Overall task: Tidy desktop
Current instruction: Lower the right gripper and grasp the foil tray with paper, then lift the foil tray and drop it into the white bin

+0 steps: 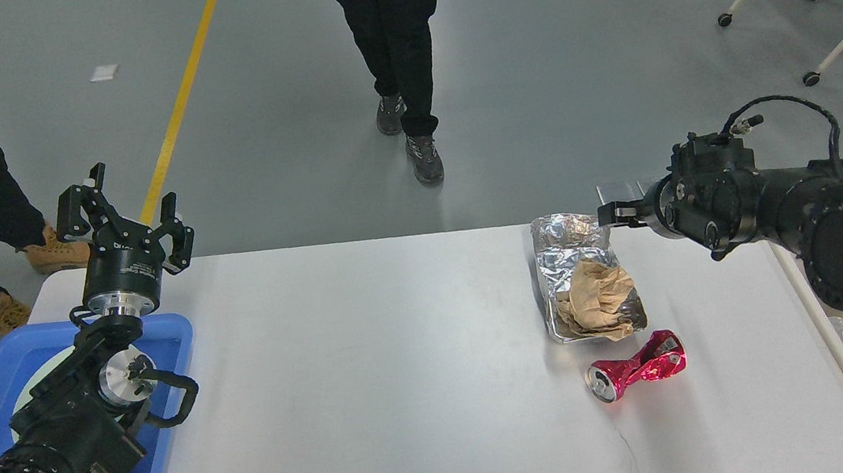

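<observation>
Mostly bare desktop [376, 389], trash rightward.

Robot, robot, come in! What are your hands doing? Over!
Left gripper open, empty. Right gripper beside foil tray, state unclear. Desktop holds crushed can.

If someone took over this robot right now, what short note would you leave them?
Left gripper: open, empty, above the blue tray.
Right gripper: low by the foil tray's far end; jaw state unclear, seen end-on.
On the desktop: foil tray holding crumpled brown paper, crushed red can in front of it.
Done: some foil and paper sit in the cream bin.
Left: foil tray and can.
</observation>
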`<state>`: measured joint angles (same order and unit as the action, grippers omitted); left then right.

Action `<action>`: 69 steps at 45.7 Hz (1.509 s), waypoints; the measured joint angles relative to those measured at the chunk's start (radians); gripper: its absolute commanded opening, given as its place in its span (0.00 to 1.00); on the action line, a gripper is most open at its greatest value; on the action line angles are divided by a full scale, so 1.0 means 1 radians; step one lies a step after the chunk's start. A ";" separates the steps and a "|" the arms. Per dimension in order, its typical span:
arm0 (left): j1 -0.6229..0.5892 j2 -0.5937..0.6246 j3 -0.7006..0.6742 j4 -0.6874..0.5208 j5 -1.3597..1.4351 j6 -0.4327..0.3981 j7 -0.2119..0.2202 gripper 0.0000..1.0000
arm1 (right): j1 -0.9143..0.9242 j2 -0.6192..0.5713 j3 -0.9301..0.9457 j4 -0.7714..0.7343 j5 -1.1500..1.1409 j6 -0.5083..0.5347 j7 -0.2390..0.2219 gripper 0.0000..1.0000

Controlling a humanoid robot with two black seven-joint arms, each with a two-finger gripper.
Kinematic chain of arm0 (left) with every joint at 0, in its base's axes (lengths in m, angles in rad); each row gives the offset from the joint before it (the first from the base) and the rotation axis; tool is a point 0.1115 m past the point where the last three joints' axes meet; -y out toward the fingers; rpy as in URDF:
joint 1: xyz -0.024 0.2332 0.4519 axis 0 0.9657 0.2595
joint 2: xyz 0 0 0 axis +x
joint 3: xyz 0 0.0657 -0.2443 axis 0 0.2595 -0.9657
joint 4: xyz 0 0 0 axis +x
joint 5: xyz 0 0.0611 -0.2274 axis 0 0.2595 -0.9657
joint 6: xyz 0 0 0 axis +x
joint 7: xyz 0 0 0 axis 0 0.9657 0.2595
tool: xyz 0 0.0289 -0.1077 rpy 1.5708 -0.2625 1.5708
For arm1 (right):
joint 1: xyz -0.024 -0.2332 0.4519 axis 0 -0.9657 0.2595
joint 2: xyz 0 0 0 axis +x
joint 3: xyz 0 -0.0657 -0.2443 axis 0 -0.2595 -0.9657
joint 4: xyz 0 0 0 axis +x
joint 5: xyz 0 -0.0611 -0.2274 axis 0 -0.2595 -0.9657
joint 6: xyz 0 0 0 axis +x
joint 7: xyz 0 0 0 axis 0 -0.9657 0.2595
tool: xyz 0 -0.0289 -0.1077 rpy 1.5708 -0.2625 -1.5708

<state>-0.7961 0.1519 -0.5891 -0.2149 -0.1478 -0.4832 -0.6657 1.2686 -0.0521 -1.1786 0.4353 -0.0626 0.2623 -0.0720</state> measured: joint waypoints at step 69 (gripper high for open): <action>0.000 0.000 0.000 0.000 0.000 0.000 0.000 0.96 | -0.198 0.088 0.023 -0.099 -0.019 -0.098 0.003 0.00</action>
<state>-0.7963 0.1519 -0.5891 -0.2148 -0.1477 -0.4832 -0.6658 1.0705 0.0355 -1.1552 0.3363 -0.0812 0.1639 -0.0690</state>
